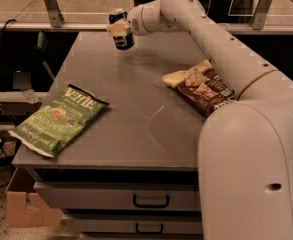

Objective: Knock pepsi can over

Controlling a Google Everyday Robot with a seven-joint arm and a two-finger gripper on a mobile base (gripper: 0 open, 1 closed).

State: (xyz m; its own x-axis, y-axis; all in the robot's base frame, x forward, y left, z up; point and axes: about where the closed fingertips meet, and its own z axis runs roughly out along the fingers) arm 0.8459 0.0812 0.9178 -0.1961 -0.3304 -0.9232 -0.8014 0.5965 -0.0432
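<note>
The pepsi can (pixel 123 40) is a small blue can with a silver top. It is held in the air above the far left part of the grey table (pixel 141 119), leaning slightly. My gripper (pixel 118 29) is closed around the can, and its pale tip covers part of the can. The white arm reaches in from the right, across the back of the table.
A green chip bag (pixel 61 118) lies at the table's front left corner, overhanging the edge. A brown chip bag (pixel 203 86) lies on the right, next to my arm. Drawers (pixel 151 201) are below the tabletop. A cardboard box (pixel 26 209) sits on the floor at left.
</note>
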